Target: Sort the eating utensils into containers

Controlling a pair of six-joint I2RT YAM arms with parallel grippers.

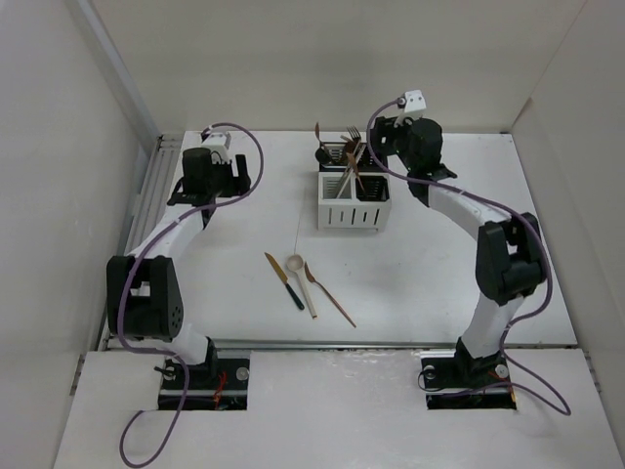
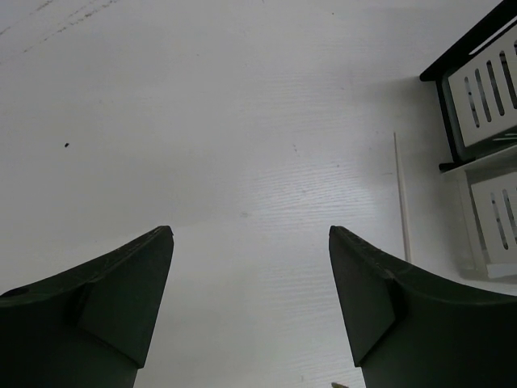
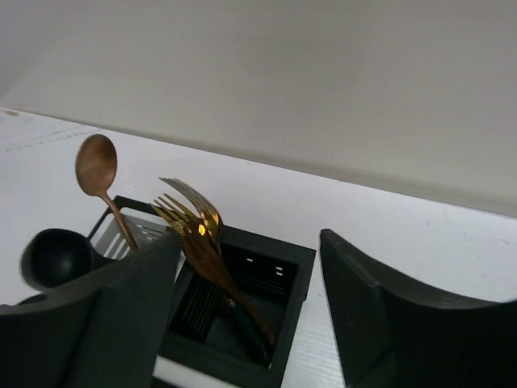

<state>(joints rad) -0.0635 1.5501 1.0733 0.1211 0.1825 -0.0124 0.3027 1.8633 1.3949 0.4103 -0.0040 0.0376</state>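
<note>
The caddy stands at the table's back centre, with forks, copper spoons and a black spoon standing in it. A copper knife with a black handle, a white-bowled spoon and a copper spoon lie in front of it. A pale chopstick lies left of the caddy. My left gripper is open and empty over bare table. My right gripper is open and empty above the caddy's black compartment, which holds forks; it also shows in the top view.
White walls enclose the table on the left, back and right. In the right wrist view a copper spoon and a black spoon stand in the compartments to the left. A metal rail runs along the left edge.
</note>
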